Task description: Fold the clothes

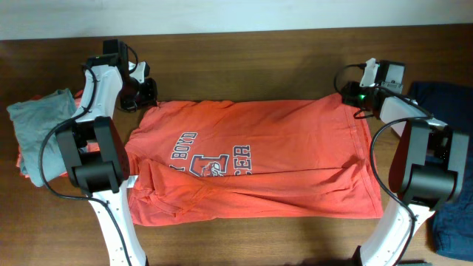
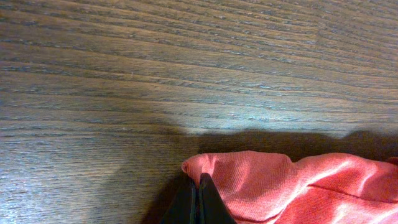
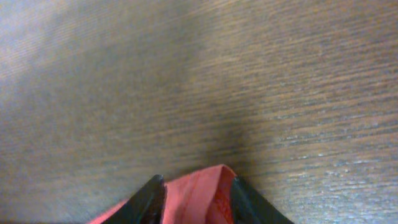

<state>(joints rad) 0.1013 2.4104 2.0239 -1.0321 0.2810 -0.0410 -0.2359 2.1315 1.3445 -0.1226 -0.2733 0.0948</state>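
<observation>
The clothes here are a large orange-red T-shirt (image 1: pixel 295 148) lying spread across the table, its dark-and-white lettering (image 1: pixel 214 159) facing up and its lower half rumpled. My left gripper (image 1: pixel 140 96) is at the shirt's far left corner. In the left wrist view this gripper (image 2: pixel 198 182) has its jaws pressed together on the fabric edge (image 2: pixel 280 180). My right gripper (image 1: pixel 351 96) is at the far right corner. In the right wrist view a fold of T-shirt cloth (image 3: pixel 199 194) fills the space inside the gripper (image 3: pixel 196 182) and touches both jaws.
A grey garment (image 1: pixel 37 125) lies bunched at the left edge of the wooden table (image 1: pixel 244 59). A dark navy garment (image 1: pixel 451 96) lies at the right edge, beside the right arm. Both arm bases stand at the near side.
</observation>
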